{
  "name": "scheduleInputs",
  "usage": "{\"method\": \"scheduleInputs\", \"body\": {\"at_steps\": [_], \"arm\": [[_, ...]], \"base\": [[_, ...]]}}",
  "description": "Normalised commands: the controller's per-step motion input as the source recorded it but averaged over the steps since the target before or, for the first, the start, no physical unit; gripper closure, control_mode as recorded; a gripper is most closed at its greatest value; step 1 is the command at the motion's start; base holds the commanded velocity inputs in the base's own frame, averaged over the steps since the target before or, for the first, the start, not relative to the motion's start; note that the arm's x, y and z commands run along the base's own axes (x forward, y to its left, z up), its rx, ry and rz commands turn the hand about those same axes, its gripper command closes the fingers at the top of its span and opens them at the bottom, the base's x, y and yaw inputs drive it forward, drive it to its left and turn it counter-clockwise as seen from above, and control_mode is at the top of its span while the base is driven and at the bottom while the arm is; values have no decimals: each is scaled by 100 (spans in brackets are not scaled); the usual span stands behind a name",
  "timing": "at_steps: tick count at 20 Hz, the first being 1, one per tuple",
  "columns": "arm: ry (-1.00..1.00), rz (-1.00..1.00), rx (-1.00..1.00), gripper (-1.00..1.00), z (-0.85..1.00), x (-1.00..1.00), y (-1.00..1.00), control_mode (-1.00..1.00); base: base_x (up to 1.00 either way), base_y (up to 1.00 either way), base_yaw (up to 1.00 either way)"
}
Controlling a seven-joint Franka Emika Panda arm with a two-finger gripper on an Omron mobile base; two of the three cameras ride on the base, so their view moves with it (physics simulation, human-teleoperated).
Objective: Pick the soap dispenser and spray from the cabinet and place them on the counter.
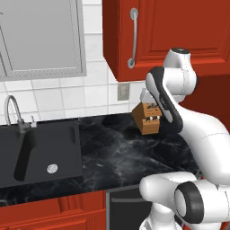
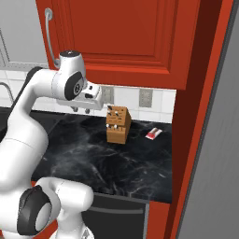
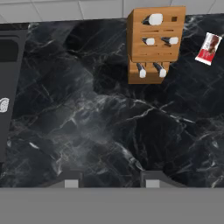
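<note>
Hand view: the gripper [image 3: 112, 181] is seen hovering above the black marble counter [image 3: 87, 122], its two finger tips standing partly apart with nothing held between them. A wooden knife block [image 3: 154, 43] stands at the back of the worktop, a small red-and-white packet [image 3: 208, 48] lying beside it, and the edge of the black sink [image 1: 40, 152] is caught to one side. In the base views the red wall cabinet [image 1: 179, 31] is shown with its doors shut, so the soap dispenser and the spray, judged to be inside, are hidden. The step in hand is judged to be opening the cabinet: the curved silver handle [image 1: 132, 38] should be approached squarely, gripped at mid-bar, and drawn outward along the door's arc.
</note>
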Motion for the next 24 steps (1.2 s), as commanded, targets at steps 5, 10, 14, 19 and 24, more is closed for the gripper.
{"method": "scheduleInputs", "body": {"at_steps": [5, 10, 14, 19, 24], "arm": [[0, 0, 0, -100, 0, 0, 0, -100], [0, 0, 0, -100, 0, 0, 5, -100], [-10, 0, -2, -100, 0, -15, 9, -100], [-22, 0, -1, -100, 10, -30, 0, -100], [-24, 0, 0, -100, 19, -28, 1, -100]], "base": [[0, 0, 0], [0, 0, 0], [0, 0, 0], [0, 0, 0], [0, 0, 0]]}}
